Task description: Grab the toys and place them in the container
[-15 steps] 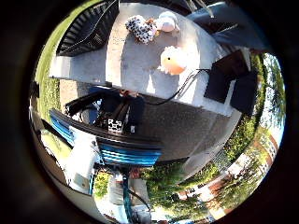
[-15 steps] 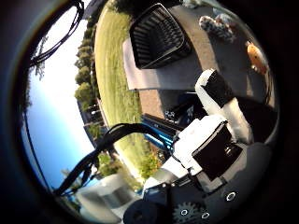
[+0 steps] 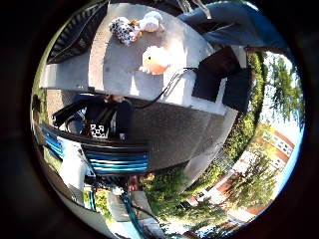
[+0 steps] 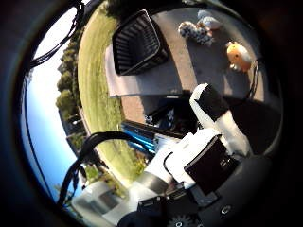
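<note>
Hovering hand (image 4: 208, 142) (fingers straight), toys (image 3: 142, 42) on table (image 3: 109, 69), basket (image 4: 137, 42)

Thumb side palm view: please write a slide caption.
Hand above table with black basket and three toys.

Harsh sunlight, hard shadows, edges fisheye-warped and soft.

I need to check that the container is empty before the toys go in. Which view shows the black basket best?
The thumb side palm view: the black basket shows whole on the table, with its slatted inside open to view and no toy visible in it. The little finger side view catches only part of it at the table's far end.
</note>
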You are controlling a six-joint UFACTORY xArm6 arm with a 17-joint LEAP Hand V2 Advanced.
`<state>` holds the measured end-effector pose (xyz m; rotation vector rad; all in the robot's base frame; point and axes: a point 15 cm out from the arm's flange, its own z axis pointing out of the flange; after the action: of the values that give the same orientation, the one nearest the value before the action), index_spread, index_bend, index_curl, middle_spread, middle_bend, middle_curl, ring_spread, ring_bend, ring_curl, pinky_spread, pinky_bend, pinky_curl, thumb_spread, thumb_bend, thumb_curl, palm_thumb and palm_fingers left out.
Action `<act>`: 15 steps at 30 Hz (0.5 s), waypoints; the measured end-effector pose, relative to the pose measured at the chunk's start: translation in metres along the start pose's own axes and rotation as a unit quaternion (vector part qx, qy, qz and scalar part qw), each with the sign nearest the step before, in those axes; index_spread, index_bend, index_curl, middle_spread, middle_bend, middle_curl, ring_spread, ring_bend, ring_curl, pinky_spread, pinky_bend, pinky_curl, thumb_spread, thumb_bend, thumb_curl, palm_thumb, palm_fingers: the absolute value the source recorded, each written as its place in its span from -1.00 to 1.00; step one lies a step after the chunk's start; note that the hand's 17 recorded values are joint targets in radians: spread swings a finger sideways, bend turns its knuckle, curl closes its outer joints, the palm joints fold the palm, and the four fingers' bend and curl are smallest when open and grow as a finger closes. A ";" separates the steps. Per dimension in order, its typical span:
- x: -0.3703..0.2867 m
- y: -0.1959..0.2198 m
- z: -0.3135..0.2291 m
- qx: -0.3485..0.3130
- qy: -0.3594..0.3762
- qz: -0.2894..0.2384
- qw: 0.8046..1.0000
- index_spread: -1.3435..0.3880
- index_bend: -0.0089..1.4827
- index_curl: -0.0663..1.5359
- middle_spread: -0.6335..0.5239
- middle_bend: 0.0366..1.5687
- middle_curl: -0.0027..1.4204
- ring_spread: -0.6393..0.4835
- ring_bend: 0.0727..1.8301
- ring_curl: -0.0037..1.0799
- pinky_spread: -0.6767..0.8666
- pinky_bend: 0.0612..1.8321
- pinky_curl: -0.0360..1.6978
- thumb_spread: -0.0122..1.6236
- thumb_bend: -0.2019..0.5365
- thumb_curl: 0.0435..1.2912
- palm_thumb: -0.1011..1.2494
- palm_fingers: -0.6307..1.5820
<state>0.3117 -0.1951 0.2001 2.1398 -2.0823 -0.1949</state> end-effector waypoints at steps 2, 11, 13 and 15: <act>0.020 -0.016 -0.001 0.003 0.003 0.010 1.000 0.40 -0.76 -0.47 0.19 -0.83 -0.55 0.63 -0.84 -0.42 0.42 -0.76 -0.65 0.51 -0.54 -0.50 0.23 -0.27; 0.094 -0.062 0.072 -0.034 -0.029 0.056 0.997 0.37 -0.83 -0.55 0.22 -0.83 -0.56 0.64 -0.77 -0.38 0.42 -0.66 -0.62 0.47 -0.55 -0.51 0.11 -0.35; 0.105 -0.069 0.099 -0.042 -0.033 0.057 0.997 0.35 -0.85 -0.57 0.23 -0.84 -0.56 0.64 -0.75 -0.37 0.42 -0.63 -0.61 0.46 -0.55 -0.52 0.09 -0.39; 0.117 -0.078 0.122 -0.044 -0.030 0.058 0.997 0.32 -0.84 -0.60 0.24 -0.83 -0.56 0.64 -0.73 -0.36 0.42 -0.59 -0.60 0.45 -0.55 -0.52 0.06 -0.42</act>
<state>0.3677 -0.3125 0.0665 1.9805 -2.1806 -0.3347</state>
